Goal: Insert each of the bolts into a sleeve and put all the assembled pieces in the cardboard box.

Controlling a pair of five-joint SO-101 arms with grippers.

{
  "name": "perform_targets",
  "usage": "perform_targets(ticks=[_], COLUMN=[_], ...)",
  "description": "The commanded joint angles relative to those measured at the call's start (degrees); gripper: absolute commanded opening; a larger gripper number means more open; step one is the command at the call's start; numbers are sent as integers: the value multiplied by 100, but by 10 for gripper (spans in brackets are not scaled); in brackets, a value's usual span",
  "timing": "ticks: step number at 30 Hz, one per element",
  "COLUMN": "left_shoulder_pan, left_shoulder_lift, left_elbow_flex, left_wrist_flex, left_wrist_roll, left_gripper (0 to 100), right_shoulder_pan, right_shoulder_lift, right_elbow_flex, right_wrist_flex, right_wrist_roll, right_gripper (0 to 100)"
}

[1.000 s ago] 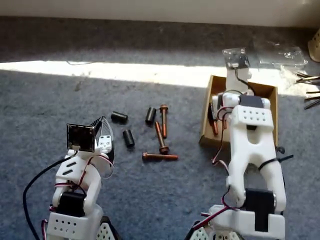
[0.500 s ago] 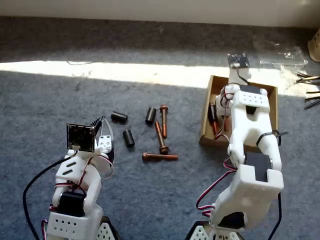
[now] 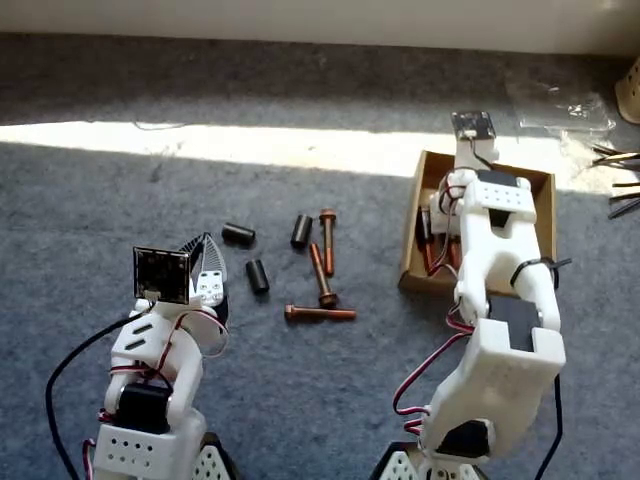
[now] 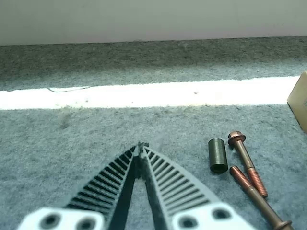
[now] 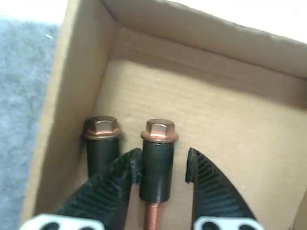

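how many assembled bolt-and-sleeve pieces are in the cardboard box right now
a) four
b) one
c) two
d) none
c: the right wrist view shows a first sleeved bolt near a side wall of the cardboard box and a second sleeved bolt beside it, both copper heads facing the same way.

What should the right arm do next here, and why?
Probably lift the right gripper straight up out of the cardboard box. Its jaws stand apart on either side of a sleeved bolt that lies in the box beside a second sleeved bolt, so this piece looks delivered, while three loose bolts and three sleeves wait on the carpet.
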Motion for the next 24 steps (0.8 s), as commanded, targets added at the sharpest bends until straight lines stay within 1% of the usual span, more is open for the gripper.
perform_targets(ticks=[1,7,10,13,16,19,24], left_shoulder_pan=[-66,-66,-66,-119,-435,-655,-673], left_shoulder_lift=[-84,-84,-84,-84,-84,-84,-84], left_elbow_flex=[-207,-215,-224,-242,-268,-268,-268], left_wrist_flex=[9,9,9,9,9,9,26], left_wrist_roll=[-62,-62,-62,-62,-53,-44,-35], left_gripper=[5,5,5,5,5,5,5], right_shoulder_pan=[4,-4,-119,-497,-945,-1473,-2281], right_shoulder_lift=[-400,-1798,-2607,-3442,-4242,-5007,-6193], right_elbow_flex=[-277,-233,-13,180,479,927,1824], right_wrist_flex=[22,22,312,664,910,936,919], right_wrist_roll=[62,53,53,53,53,53,53], right_gripper=[134,134,134,134,133,132,131])
